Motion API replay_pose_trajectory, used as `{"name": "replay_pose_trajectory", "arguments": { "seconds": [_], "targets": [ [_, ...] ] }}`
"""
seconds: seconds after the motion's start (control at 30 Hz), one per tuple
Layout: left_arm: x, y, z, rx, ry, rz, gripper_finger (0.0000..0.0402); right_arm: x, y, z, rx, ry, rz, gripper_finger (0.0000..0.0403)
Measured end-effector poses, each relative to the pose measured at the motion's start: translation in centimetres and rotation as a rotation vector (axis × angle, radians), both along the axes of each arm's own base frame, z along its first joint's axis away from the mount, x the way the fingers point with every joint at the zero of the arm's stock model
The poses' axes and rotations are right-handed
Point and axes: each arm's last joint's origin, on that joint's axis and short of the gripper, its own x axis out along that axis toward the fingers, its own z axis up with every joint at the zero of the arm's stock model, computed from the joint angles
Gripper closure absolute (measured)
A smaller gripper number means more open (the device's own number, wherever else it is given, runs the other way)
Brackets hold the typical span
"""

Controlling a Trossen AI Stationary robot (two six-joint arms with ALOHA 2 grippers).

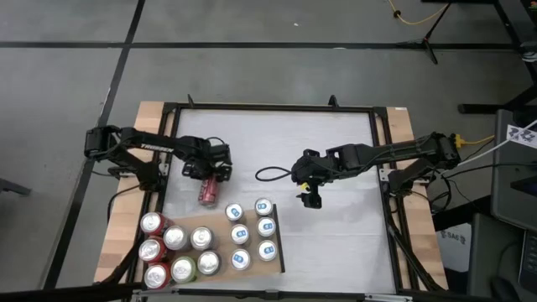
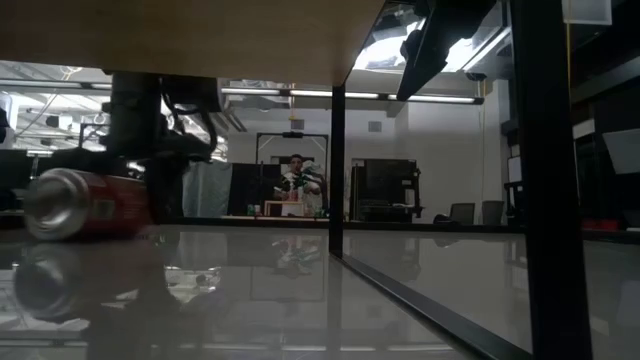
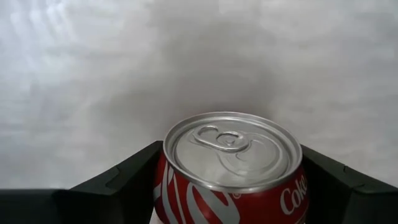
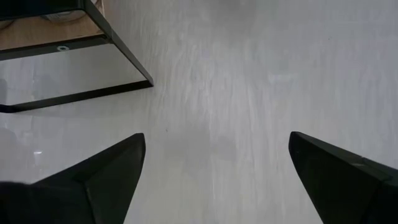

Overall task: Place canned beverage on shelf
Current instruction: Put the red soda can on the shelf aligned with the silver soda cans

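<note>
White surface [image 1: 336, 159] fills most of the overhead shot, with grey floor all around it and the wood-grain shelf [image 1: 220, 273] parked at the near left corner. That shelf is already pretty loaded: red-topped and green-topped cans [image 1: 174, 254] on its left part, and a double row of blue-and-white-lidded cans [image 1: 252, 233] along the side with the dark strip. The left hand [image 1: 212, 174] is just behind the shelf, its fingers [image 3: 118, 183] clamped on either side of a red cola can [image 3: 233, 171] that's lying on its side, pull-tab end pointing away from the shelf. From table level you can see the can sitting right down at the surface, silver end facing the camera. The right hand [image 1: 311, 200] hangs out around mid-surface, well apart from the shelf, fingers [image 4: 102, 171] spread wide with nothing between them, just bare white surface below. A person [image 2: 296, 180] shows far back in the room.
</note>
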Motion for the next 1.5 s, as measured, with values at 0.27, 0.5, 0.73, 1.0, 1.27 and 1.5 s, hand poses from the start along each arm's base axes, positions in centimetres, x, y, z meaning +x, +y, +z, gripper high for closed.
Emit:
{"name": "replay_pose_trajectory", "arguments": {
  "seconds": [0.27,0.5,0.73,1.0,1.27,1.5],
  "targets": [
    [0.3,1.2,0.0,0.026,-0.061,0.042,0.0117,0.0,0.0,0.0,0.0,0.0,0.0,0.0017],
    [1.0,1.9,0.1,0.142,-0.114,0.066,0.0117,0.0,0.0,0.0,0.0,0.0,0.0,0.0017],
    [1.5,2.4,0.3,0.226,-0.164,0.1,0.0117,0.0,0.0,0.0,0.0,0.0,0.0,0.0017],
    [1.6,3.8,0.5,0.26,-0.213,0.149,0.0117,0.0,0.0,0.0,0.0,0.0,0.0,0.0017],
    [2.1,4.9,0.9,0.293,-0.302,0.167,0.0117,0.0,0.0,0.0,0.0,0.0,0.0,0.0017],
    [2.9,5.8,1.6,0.399,-0.396,0.133,0.0117,0.0,0.0,0.0,0.0,-0.003,0.0,0.0017]
  ]
}}
